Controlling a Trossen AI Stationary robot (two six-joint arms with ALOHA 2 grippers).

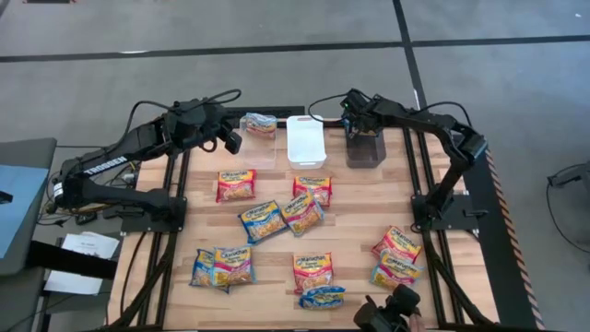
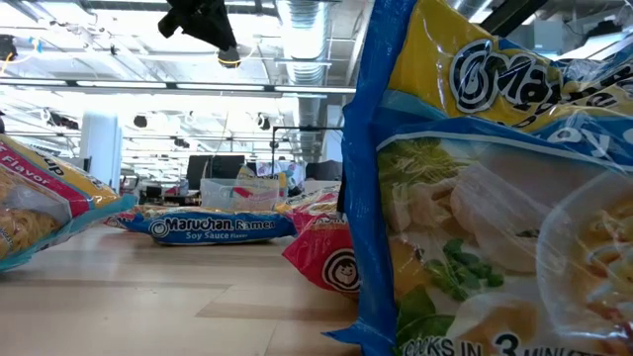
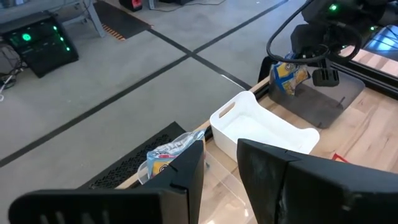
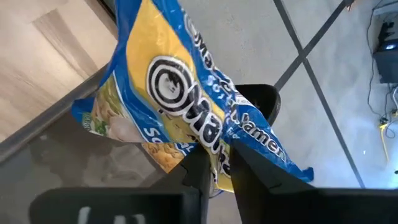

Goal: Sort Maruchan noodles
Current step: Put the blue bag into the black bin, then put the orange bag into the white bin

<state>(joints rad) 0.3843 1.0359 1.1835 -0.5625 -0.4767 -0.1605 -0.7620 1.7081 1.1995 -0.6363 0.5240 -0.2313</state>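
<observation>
Over grey bin (image 1: 365,150): right gripper (image 4: 216,163), jaws narrowly apart, blue packet (image 4: 186,106) between them.
Beside clear bin (image 1: 259,138): left gripper (image 3: 221,163), jaws apart, empty.

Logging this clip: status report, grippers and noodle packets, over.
Right gripper over grey bin, blue packet between its fingers. Left gripper waits by clear bin, one packet inside. White bin empty. Nothing in the way.

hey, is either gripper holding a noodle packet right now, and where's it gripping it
The right gripper pinches a blue noodle packet by one edge, above the grey bin. The left gripper holds nothing.
</observation>
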